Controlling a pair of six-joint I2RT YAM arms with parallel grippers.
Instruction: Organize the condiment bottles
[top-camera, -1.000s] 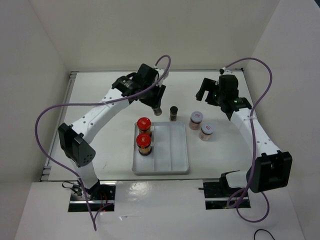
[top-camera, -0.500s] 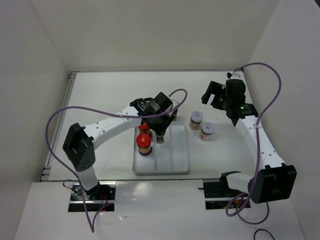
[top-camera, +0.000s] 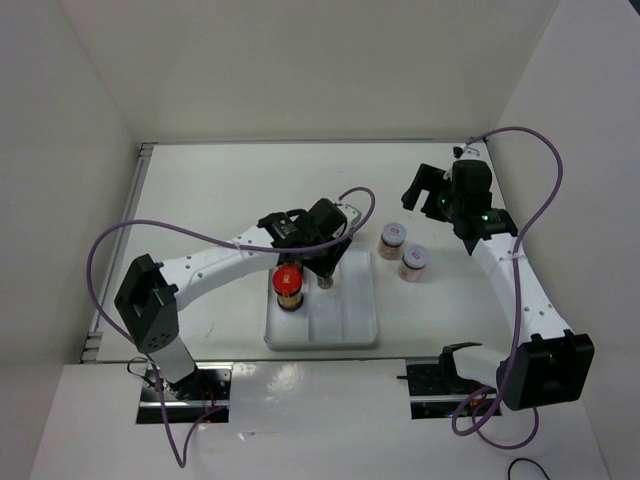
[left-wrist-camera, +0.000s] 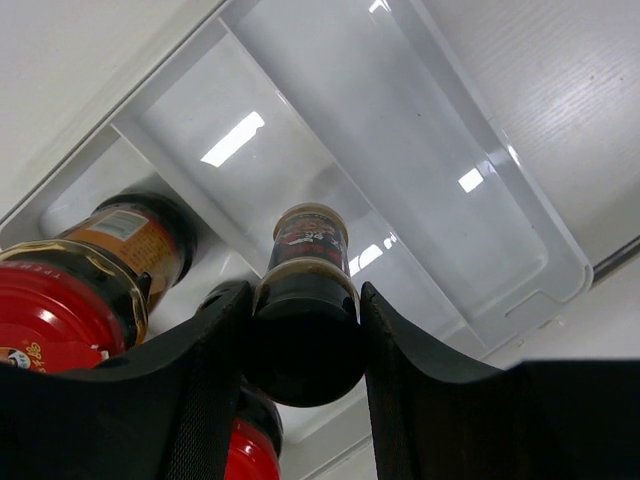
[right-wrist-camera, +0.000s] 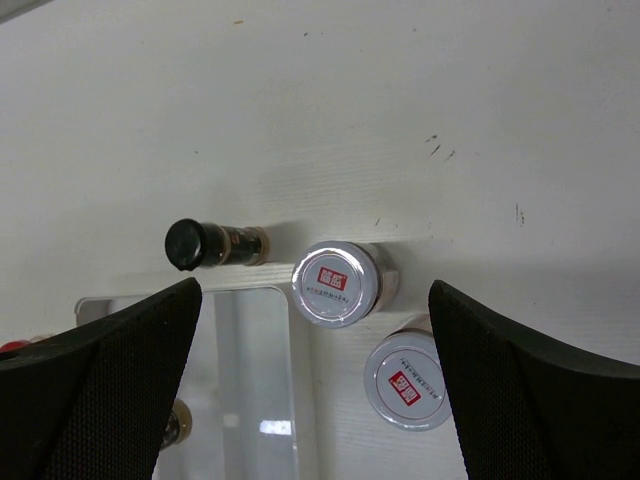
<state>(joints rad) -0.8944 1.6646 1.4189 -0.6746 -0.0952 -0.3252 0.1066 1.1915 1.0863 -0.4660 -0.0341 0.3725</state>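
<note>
Figure: a robotics lab test cell.
I operate inside white panel walls (top-camera: 300, 70) enclosing a white table (top-camera: 200, 190); the left arm (top-camera: 215, 262) and right arm (top-camera: 505, 270) are bolted at its near edge, trailing purple cables (top-camera: 516, 128).

Two red-capped jars (left-wrist-camera: 60, 320) (left-wrist-camera: 252, 448): orange-brown contents, upright, close together in left section of tray (top-camera: 355, 322). Held dark bottle (left-wrist-camera: 306, 245): black cap, upright, pinched in left gripper (left-wrist-camera: 302, 300) over tray's middle section, far end; contact with tray floor unclear. Second dark bottle (right-wrist-camera: 215, 244): black cap, on table (top-camera: 220, 190) just beyond tray's far edge. Two pinkish jars (right-wrist-camera: 338, 283) (right-wrist-camera: 405, 383): pale lids, upright on table right of tray, near each other.
</note>
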